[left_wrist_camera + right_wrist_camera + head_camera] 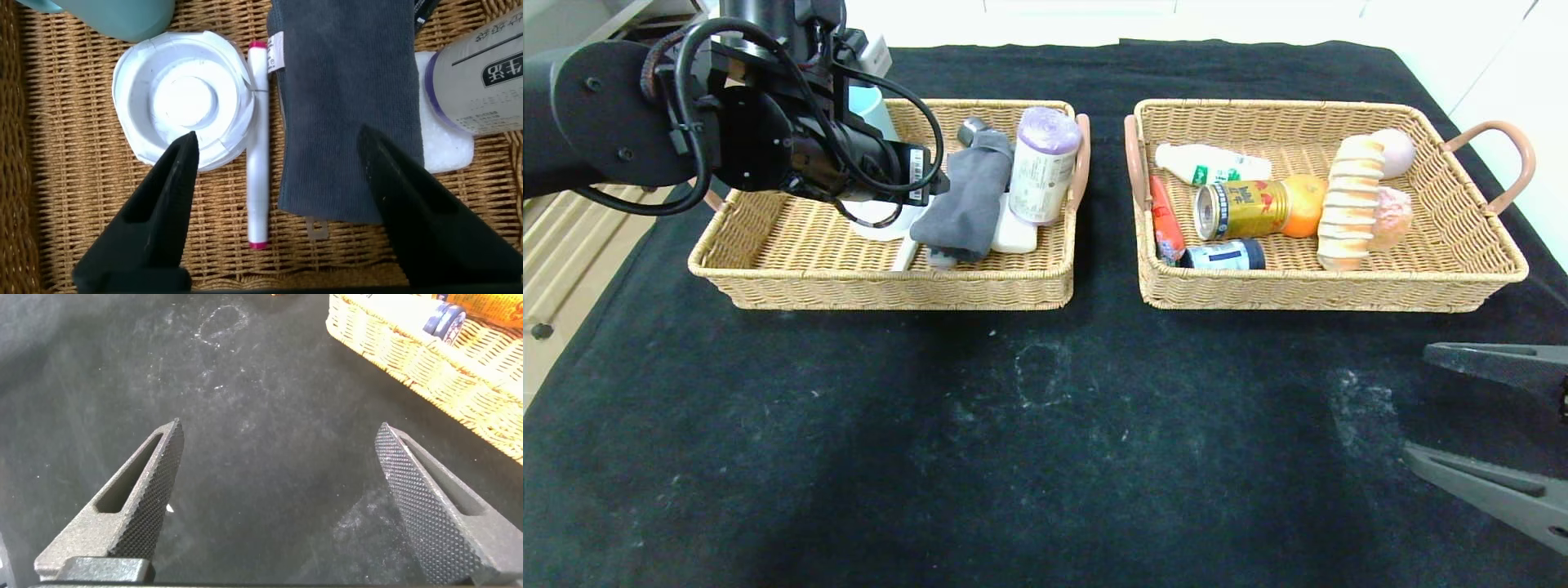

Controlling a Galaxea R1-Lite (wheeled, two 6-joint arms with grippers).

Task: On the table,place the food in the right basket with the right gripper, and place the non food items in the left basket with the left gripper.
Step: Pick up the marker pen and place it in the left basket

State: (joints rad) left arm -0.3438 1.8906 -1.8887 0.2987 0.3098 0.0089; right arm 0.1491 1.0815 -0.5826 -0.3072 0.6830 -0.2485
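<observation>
My left gripper [274, 208] hangs over the left basket [882, 278] with its fingers spread and nothing in them. The marker [258, 143] lies right under it, next to the grey towel [347, 106]. My right gripper [282, 506] waits open over the table [1029, 425]. If I lift carelessly, a finger could snag the towel and drag it out.

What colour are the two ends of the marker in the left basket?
Pink; the marker has a white body. The left wrist view shows it best.
</observation>
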